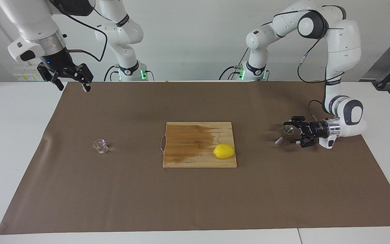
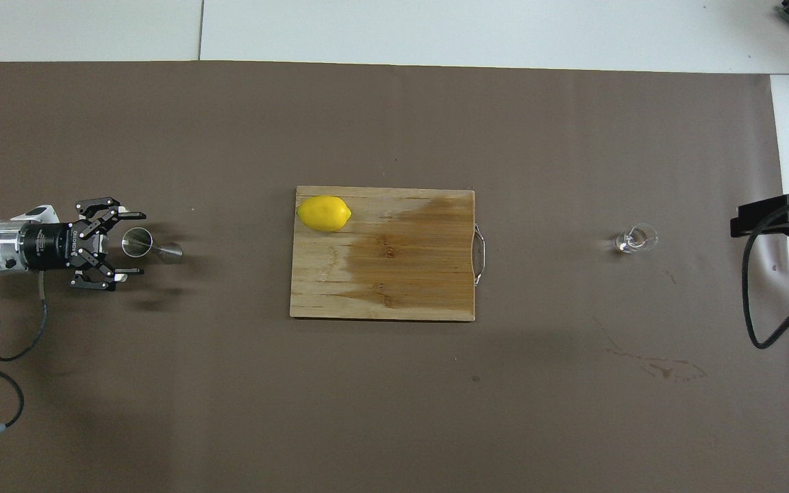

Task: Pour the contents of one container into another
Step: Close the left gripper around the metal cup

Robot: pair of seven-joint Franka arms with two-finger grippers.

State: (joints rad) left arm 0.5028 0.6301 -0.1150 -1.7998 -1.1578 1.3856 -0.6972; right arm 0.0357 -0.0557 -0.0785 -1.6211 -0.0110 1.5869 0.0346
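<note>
While the left gripper (image 1: 294, 133) sits low at the left arm's end of the bench (image 1: 12, 135), its fingers (image 2: 129, 216) are spread apart, pointing sideways toward the board (image 1: 199, 145). Jigger (image 1: 284, 134) stands upright on the brown mat (image 1: 195, 203), its upper cone just off the fingertips, roughly between them; fingers not clamped on it, contact cannot be told. In the overhead view the jigger (image 2: 151, 246) shows its open mouth next to the left gripper (image 2: 126, 244), the other cone beneath it.

Right gripper (image 1: 73, 83) hangs high over the mat at the right arm's end, about midway along that side, fingers (image 1: 86, 87) apart, holding nothing. In the overhead view only a black part of that arm shows at the edge.

Cup (image 1: 100, 146) stands on the mat at the right arm's end, well apart from the right gripper and from the board. Clear glass; overhead view shows the cup (image 2: 635, 239) upright, contents cannot be told.

Board lies mid-mat, a dark wet-looking stain across part of it, a wire handle on the edge facing the cup. Lemon (image 1: 224, 151) rests on the board at the corner farther from the robots, toward the jigger's end; same lemon (image 2: 324, 213) in the overhead view.
</note>
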